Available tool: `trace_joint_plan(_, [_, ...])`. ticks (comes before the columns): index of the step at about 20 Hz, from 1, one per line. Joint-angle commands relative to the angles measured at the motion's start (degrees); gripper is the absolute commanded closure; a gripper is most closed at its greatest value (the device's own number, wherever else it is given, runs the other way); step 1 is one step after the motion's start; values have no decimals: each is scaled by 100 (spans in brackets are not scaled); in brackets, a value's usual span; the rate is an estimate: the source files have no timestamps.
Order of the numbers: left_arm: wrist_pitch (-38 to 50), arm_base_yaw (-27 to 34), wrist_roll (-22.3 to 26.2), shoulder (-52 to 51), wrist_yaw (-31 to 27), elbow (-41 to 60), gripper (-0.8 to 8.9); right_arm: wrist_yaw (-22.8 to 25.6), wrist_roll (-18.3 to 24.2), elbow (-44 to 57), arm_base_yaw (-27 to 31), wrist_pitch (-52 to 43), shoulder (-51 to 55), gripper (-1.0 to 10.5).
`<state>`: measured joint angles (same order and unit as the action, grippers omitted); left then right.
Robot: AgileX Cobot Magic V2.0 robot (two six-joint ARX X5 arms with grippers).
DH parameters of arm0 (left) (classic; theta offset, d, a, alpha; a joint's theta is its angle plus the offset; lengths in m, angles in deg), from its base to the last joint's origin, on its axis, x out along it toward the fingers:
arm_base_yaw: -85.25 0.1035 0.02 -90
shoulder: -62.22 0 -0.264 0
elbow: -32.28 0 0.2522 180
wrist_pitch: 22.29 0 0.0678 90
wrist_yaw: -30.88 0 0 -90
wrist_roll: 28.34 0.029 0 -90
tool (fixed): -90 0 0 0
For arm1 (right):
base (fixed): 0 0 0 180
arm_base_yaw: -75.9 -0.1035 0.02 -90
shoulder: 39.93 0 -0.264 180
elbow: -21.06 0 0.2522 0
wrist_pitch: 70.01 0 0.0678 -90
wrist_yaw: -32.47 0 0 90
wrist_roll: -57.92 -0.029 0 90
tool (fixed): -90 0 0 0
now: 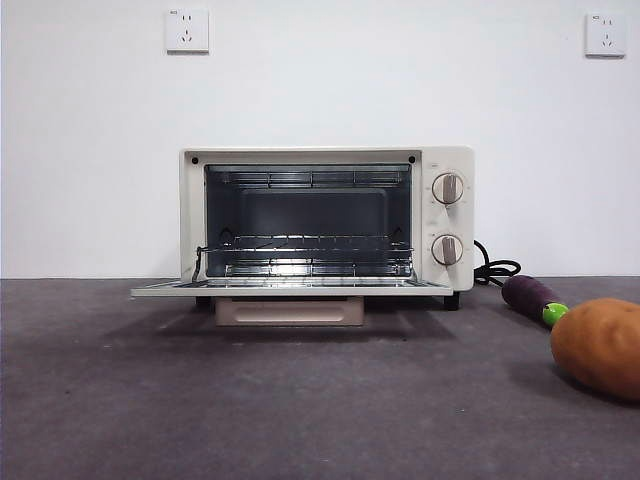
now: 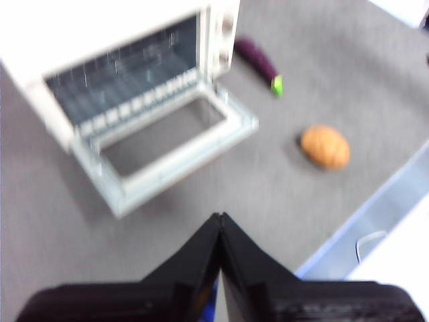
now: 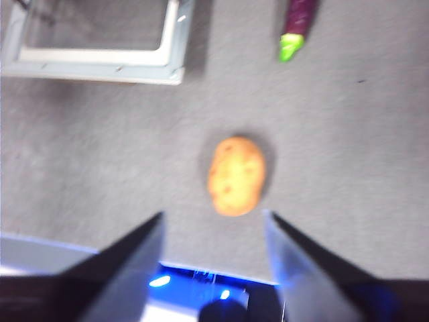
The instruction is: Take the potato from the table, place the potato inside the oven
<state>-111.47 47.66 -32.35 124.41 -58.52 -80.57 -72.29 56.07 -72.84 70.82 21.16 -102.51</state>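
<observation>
The orange-brown potato point(image 1: 598, 347) lies on the dark grey table point(image 1: 300, 410) at the right, also seen as the potato point(image 3: 236, 176) and the potato point(image 2: 325, 145). The cream-white oven point(image 1: 327, 220) stands in the middle with its door point(image 1: 290, 287) folded down flat and the wire rack point(image 1: 305, 255) showing inside. My right gripper point(image 3: 214, 221) hangs open high above the potato, which lies just beyond its jaws. My left gripper point(image 2: 220, 221) is shut on nothing, high over the table in front of the oven point(image 2: 134, 74). Neither gripper shows in the front view.
A purple eggplant point(image 1: 533, 298) with a green tip lies behind the potato, right of the oven, near the black power cord point(image 1: 495, 270). The table's front edge point(image 2: 362, 221) runs close to the potato. A white wall stands behind.
</observation>
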Motion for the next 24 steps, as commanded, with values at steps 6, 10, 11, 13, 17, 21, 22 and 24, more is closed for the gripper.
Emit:
trace_joint_plan(6, [-13, -15, -673, -1672, -855, 2328, 820, 1233, -461, -15, -1502, -52, -1005, 460])
trace_joint_plan(10, [-13, -13, -787, -2256, -938, 2935, 819, 1338, -570, -15, -1908, -234, -1836, 461])
trace_joint_plan(11, [-13, -13, -785, -2345, -1064, 2990, 819, 1335, -575, -15, -1969, -297, -2033, 461])
trace_joint_plan(13, [-13, -13, -778, -2487, -1292, 3001, 819, 1375, -614, -15, -1980, -363, -2402, 461])
trace_joint_plan(17, [-13, -13, -732, -2638, -1443, 3001, 819, 1528, -686, 232, -1963, -643, -2756, 470])
trace_joint_plan(21, [-11, -13, -713, -2621, -1567, 3001, 819, 1526, -835, 901, -1961, -1228, -2771, 470])
trace_joint_plan(22, [-13, -13, -691, -2621, -1567, 3001, 819, 1526, -872, 1126, -1961, -1449, -2771, 471])
trace_joint_plan(24, [-11, -13, -688, -2621, -1567, 3001, 819, 1615, -1071, 1547, -1958, -1974, -2771, 470])
